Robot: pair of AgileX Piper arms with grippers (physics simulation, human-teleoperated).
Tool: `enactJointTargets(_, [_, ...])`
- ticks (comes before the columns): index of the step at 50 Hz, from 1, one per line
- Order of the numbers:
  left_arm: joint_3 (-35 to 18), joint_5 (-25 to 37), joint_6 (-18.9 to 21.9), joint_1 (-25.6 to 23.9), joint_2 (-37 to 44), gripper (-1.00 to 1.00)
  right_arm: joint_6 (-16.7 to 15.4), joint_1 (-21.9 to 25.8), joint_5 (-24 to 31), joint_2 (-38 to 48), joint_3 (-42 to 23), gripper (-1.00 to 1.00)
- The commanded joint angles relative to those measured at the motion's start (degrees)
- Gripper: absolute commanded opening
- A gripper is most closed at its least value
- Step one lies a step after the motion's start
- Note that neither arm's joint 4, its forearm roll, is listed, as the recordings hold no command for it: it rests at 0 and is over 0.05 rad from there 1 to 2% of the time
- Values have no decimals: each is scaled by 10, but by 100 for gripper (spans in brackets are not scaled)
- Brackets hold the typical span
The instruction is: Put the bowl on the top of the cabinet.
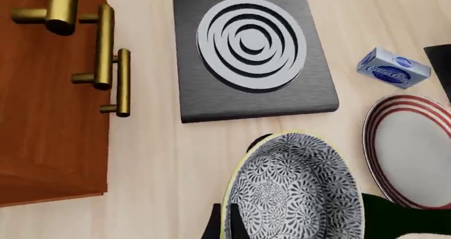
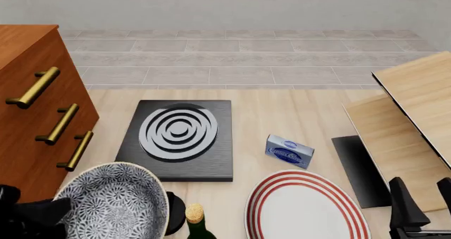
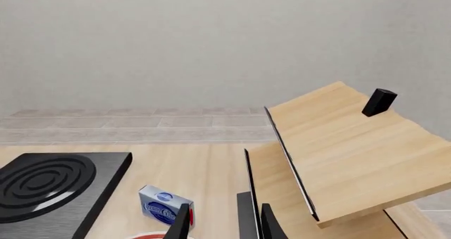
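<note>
Left claw (image 2: 42,210) half-hidden behind bowl (image 2: 113,204)

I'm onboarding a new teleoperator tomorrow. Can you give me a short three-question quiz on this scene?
1. True or false: the deep blue-speckled bowl already sits on top of the reddish-brown wooden cabinet.
2. Which hand is at the bowl? A) left hand B) right hand
3. Fill in: the small blue-and-white box lies on the table between the dark square hotplate with silver rings and the flat white ____ with red rings.

Key: 1 false, it is down by the cabinet's front; 2 A; 3 plate.
</note>
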Motion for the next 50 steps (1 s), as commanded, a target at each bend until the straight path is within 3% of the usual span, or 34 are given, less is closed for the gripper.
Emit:
enactJointTargets(1, [-78, -16, -35, -2, 31, -100, 0, 0, 0, 0, 0, 100])
enactJointTargets(15, [-145, -80, -77, -35, 81, -100, 0, 0, 0, 0, 0, 100])
enactJointTargets(22, [-151, -113, -101, -55, 114, -100, 0, 0, 0, 0, 0, 100])
enactJointTargets(29, [-167, -135, -99, -68, 136, -100, 0, 0, 0, 0, 0, 100])
enactJointTargets(35, [-190, -145, -96, -42, 150, -100, 0, 0, 0, 0, 0, 100])
enactJointTargets(37, [-198, -147, -98, -4, 152, -100, 0, 0, 0, 0, 0, 100])
enactJointTargets(38, [-205, -147, -100, -18, 153, -100, 0, 0, 0, 0, 0, 100])
enactJointTargets(39, [-215, -144, -97, 3, 155, -100, 0, 0, 0, 0, 0, 100])
enactJointTargets(42, [-225, -143, -105, 4, 161, -100, 0, 0, 0, 0, 0, 100])
enactJointTargets(43, [-235, -138, -101, 40, 174, -100, 0, 0, 0, 0, 0, 100])
enactJointTargets(50, [-261, -143, -109, 23, 183, -100, 0, 0, 0, 0, 0, 100])
